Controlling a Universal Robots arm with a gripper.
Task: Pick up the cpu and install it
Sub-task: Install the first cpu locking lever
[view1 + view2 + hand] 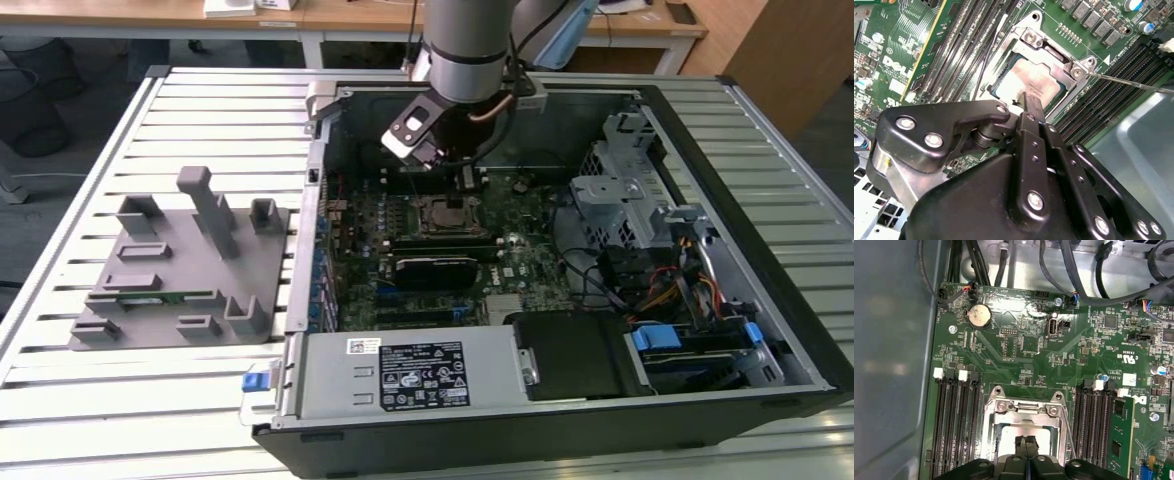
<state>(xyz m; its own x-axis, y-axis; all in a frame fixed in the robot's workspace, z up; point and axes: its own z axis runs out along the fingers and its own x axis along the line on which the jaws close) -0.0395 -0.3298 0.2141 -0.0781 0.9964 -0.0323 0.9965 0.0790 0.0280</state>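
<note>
Slatted metal bench (80, 400) with an open PC case (747, 150) lying on it, desks behind. Arm's reached down into the case, and the gripper (1032, 102) sits right over the socket frame (1024, 412) on the motherboard (1019, 355). Fingers look pressed together with nothing between them, tips touching or just above the cpu (1029, 82), which already lies inside the frame between the memory slots (956, 420). My take: keep any press straight down and gentle — the chip should sit flat and square, never forced. Retention lever (1134, 84) sticks out beside the frame, looks unlatched.
</note>
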